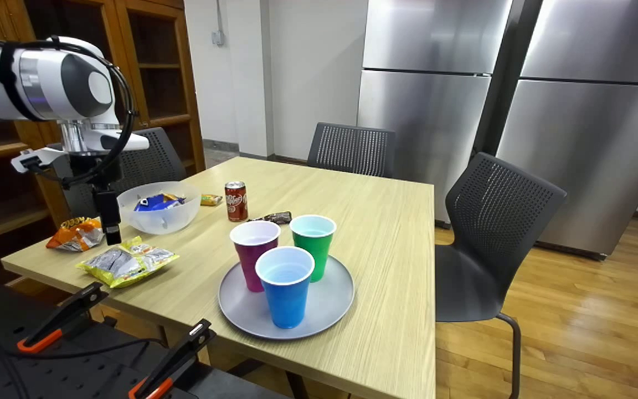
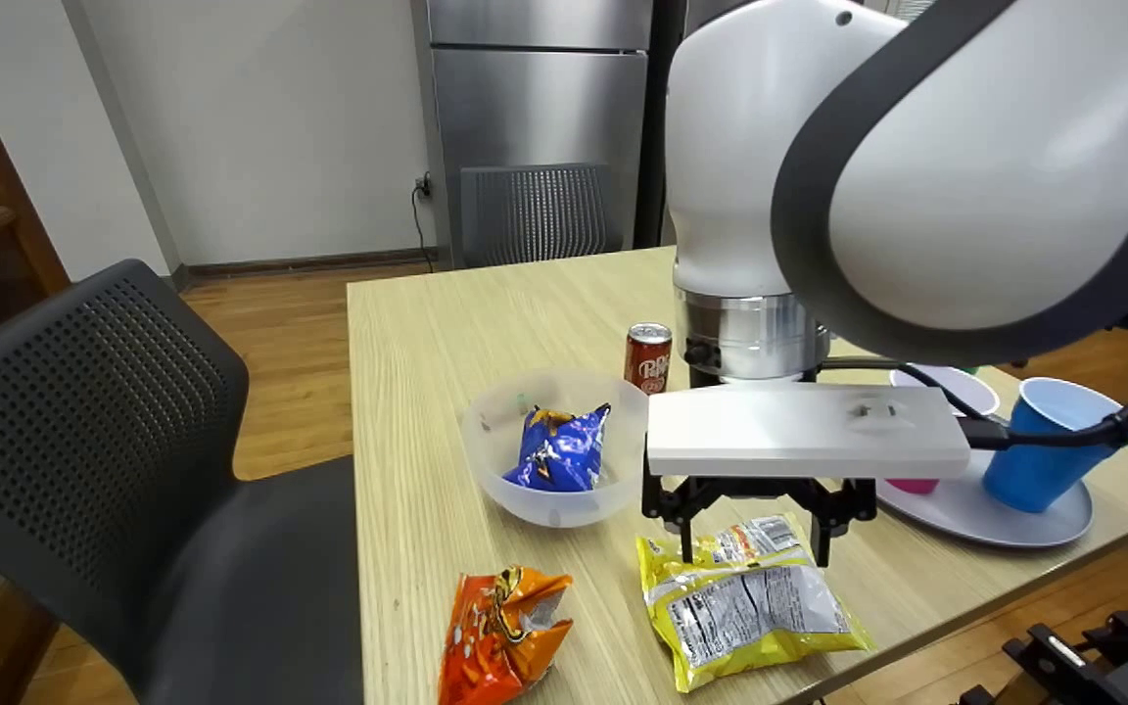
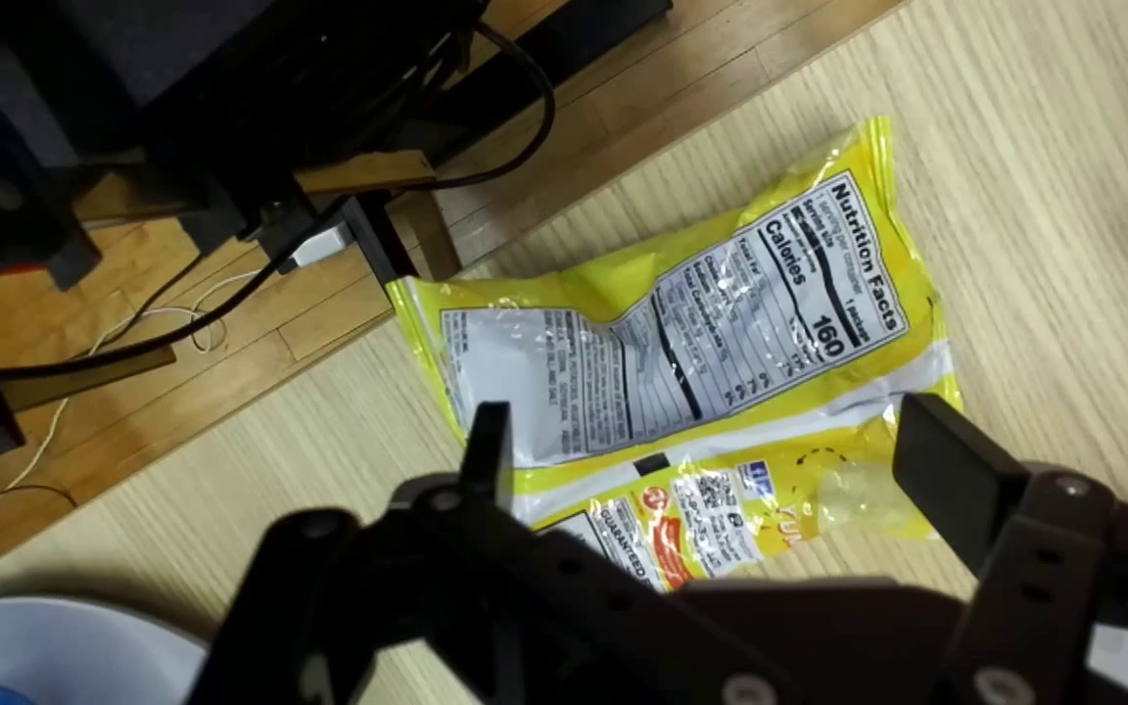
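My gripper (image 3: pixel 706 427) stands open, pointing down over a yellow snack bag (image 3: pixel 760 323) that lies flat with its nutrition label up. In the wrist view the two fingers are spread across the bag's lower part, with nothing gripped. Both exterior views show the fingertips low over the bag; they do not touch it. Beside it lies a crumpled orange bag (image 2: pixel 500 636). A translucent bowl (image 2: pixel 549 509) holding a blue packet (image 2: pixel 564 450) stands close by.
A grey plate (image 1: pixel 330 316) carries purple (image 1: pixel 253 260), green (image 1: pixel 316 249) and blue (image 1: pixel 286 299) cups. Behind are a soda can (image 1: pixel 236 201), a dark wrapper (image 1: pixel 274 218) and a small yellow packet (image 1: pixel 211 199). Clamps (image 1: pixel 175 354) sit off the table's near edge; chairs surround it.
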Controlling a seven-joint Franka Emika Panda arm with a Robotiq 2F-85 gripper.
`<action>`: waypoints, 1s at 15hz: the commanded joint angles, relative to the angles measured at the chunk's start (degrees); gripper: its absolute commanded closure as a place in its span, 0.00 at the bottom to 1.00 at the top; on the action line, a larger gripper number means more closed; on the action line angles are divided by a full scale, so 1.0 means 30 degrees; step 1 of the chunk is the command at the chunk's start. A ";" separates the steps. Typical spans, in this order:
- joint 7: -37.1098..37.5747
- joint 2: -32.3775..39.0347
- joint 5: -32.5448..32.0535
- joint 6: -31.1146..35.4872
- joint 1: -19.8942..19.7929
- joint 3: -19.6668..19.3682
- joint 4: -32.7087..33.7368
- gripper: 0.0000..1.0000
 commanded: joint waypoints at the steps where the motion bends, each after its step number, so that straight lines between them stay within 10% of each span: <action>1: 0.1247 0.0098 0.0703 0.1379 0.0053 -0.0028 -0.0725 0.00; 15: 0.2024 0.1258 0.5121 0.5434 -0.0259 -0.0480 -0.2018 0.00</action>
